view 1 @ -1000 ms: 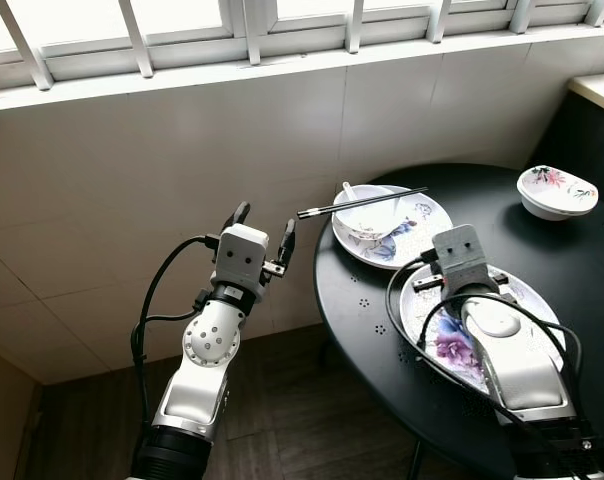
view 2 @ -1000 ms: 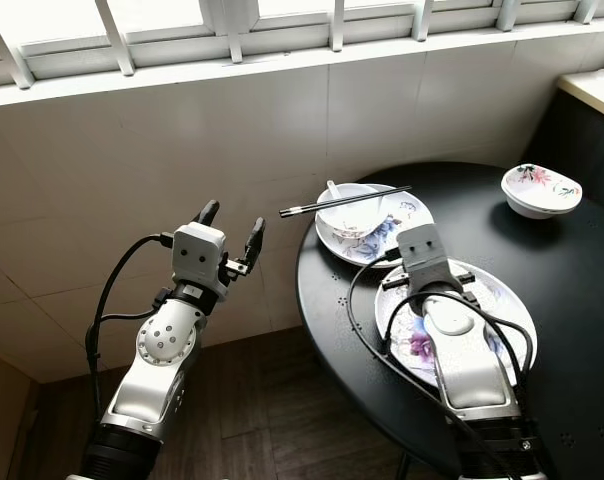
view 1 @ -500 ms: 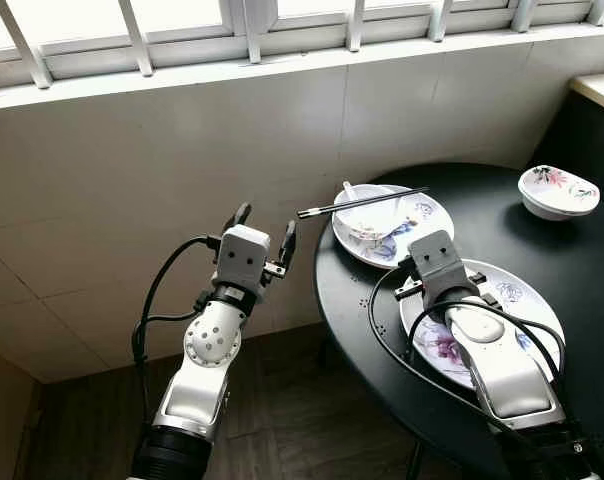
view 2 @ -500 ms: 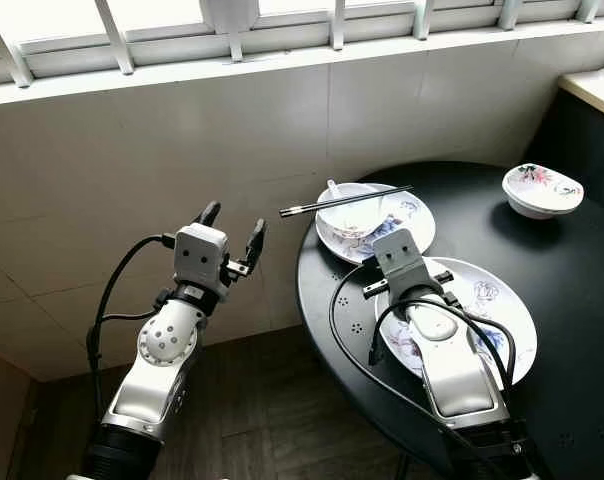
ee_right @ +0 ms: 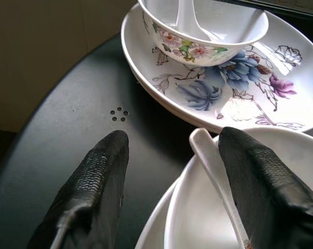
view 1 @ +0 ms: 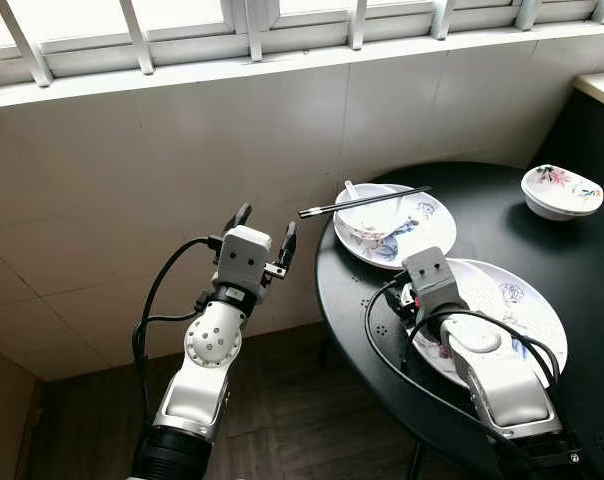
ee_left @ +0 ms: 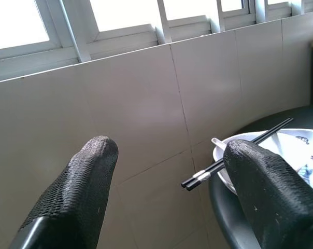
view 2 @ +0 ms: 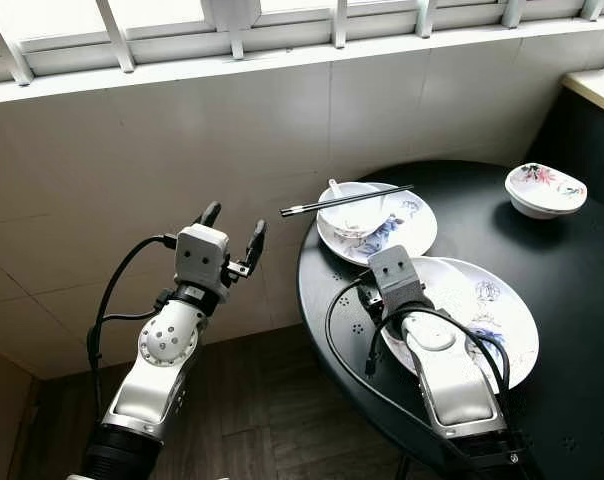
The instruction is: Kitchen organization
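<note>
The right pincer (ee_right: 169,181), spread open and empty, has slid over to the left rim of the large white floral plate (view 1: 522,300), straddling a white ceramic spoon (ee_right: 211,166); left pincer (view 1: 260,228) stays open beside the round black desk (view 1: 362,300).

Glossy glazed plate (ee_right: 260,98), matt black table (ee_right: 68,150)

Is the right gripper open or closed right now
Open. In the right wrist view the right gripper has its two black fingers spread wide apart, with a white spoon on the rim of the bowl on the near plate between them, ungripped.

Floral plates (view 1: 512,300), bowl (view 1: 372,215), chopsticks (view 1: 362,202)
</note>
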### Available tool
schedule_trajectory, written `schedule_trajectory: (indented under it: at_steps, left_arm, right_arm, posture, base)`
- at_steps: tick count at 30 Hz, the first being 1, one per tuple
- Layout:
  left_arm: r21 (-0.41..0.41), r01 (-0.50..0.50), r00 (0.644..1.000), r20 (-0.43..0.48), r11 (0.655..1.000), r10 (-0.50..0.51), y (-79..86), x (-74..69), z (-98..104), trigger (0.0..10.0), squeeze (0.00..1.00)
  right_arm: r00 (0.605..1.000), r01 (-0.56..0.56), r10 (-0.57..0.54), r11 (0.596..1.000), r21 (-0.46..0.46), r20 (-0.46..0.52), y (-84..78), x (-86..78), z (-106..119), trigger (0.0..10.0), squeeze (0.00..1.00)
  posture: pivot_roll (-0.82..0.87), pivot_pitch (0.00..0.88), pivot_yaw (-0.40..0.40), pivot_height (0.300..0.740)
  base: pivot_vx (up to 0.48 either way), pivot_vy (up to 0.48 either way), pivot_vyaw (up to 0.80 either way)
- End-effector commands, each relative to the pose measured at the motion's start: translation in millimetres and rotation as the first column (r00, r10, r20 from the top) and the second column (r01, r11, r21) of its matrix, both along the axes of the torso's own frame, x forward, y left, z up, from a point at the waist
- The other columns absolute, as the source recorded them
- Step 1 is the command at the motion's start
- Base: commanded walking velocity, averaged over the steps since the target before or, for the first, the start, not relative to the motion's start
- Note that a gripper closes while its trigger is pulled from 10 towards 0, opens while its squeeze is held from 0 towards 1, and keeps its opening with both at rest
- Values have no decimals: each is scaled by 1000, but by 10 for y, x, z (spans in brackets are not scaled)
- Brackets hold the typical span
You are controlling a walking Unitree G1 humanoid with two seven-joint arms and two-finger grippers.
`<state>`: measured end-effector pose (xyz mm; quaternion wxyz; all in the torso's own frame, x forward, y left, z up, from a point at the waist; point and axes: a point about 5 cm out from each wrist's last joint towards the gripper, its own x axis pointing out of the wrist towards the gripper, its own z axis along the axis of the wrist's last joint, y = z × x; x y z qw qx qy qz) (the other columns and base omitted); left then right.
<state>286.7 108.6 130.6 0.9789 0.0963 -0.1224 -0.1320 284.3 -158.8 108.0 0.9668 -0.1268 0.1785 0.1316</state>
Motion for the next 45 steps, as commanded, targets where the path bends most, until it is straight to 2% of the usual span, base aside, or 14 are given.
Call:
schedule_trajectory:
  at_steps: [1, 4, 6, 7, 10, 12, 14, 19, 22, 24, 28, 37, 44, 45]
  left_arm:
    - [9, 6, 1000, -4, 1000, -6, -26, 14, -13, 10000, 0]
    - [9, 6, 1000, -4, 1000, -6, -26, 14, -13, 10000, 0]
    - [9, 7, 1000, -4, 1000, -7, -27, 16, -14, 10000, 0]
    - [9, 9, 1000, -4, 1000, -9, -28, 18, -16, 10000, 0]
    - [11, 12, 1000, -4, 1000, -12, -33, 20, -23, 10000, 0]
    - [10, 12, 1000, -4, 1000, -12, -34, 21, -22, 10000, 0]
    - [11, 13, 1000, -4, 1000, -13, -38, 20, -25, 10000, 0]
    - [11, 14, 1000, -4, 1000, -14, -35, 23, -32, 10000, 0]
    - [13, 16, 1000, -5, 1000, -16, -41, 26, -38, 10000, 0]
    - [14, 19, 1000, -5, 1000, -18, -50, 29, -37, 10000, 0]
    - [13, 18, 1000, -4, 1000, -18, -45, 35, -35, 10000, 0]
    - [14, 15, 1000, -2, 1000, -15, -35, 38, -24, 10000, 0]
    - [15, 12, 1000, 0, 1000, -12, -29, 43, -22, 10000, 0]
    - [16, 11, 1000, 0, 1000, -11, -29, 43, -22, 10000, 0]
  right_arm:
    - [996, -36, 34, 999, 24, 84, -41, 58, 205, 10000, 1000]
    - [996, -36, 34, 999, 24, 84, -41, 58, 205, 10000, 1000]
    - [993, -50, 49, 999, 6, 105, -109, 84, 276, 10000, 1000]
    - [990, -62, 65, 998, -23, 124, -217, 116, 366, 10000, 0]
    - [983, -80, 93, 993, -87, 158, -503, 166, 601, 10000, 0]
    - [984, -114, 125, 989, -90, 125, -557, 135, 598, 10000, 0]
    - [990, -126, 132, 986, -106, 55, -724, 89, 560, 10000, 0]
    - [988, -150, 146, 979, -137, -41, -959, 32, 549, 10000, 0]
    - [971, -237, 231, 966, -105, -68, -960, -20, 557, 10000, 0]
    - [954, -293, 280, 946, -138, -107, -997, -68, 510, 10000, 0]
    - [951, -297, 284, 949, -109, -121, -1038, -42, 470, 10000, 0]
    - [935, -331, 309, 937, -110, -172, -1101, 46, 287, 10000, 0]
    - [948, -286, 262, 951, -122, -182, -1171, 157, 189, 10000, 0]
    - [947, -286, 268, 954, -88, -176, -1162, 175, 158, 10000, 0]
  posture:
    - [-194, 0, 19, 740]
    - [-194, 0, 19, 740]
    - [-194, 0, 19, 740]
    - [-199, 0, 22, 740]
    - [-203, 0, 23, 740]
    - [-203, 0, 23, 740]
    - [-204, 0, 22, 740]
    - [-204, 0, 22, 740]
    - [-206, 0, 24, 740]
    - [-206, 0, 24, 740]
    - [-203, 0, 24, 740]
    - [-193, 0, 24, 740]
    - [-189, 0, 23, 740]
    - [-189, 0, 23, 740]
  base:
    - [0, 0, 0]
    - [0, 0, 0]
    - [0, 0, 0]
    - [0, 0, 0]
    - [0, 0, 0]
    - [0, 0, 0]
    - [0, 0, 0]
    - [0, 0, 0]
    - [0, 0, 0]
    - [0, 0, 0]
    - [0, 0, 0]
    - [0, 0, 0]
    - [0, 0, 0]
    - [0, 0, 0]
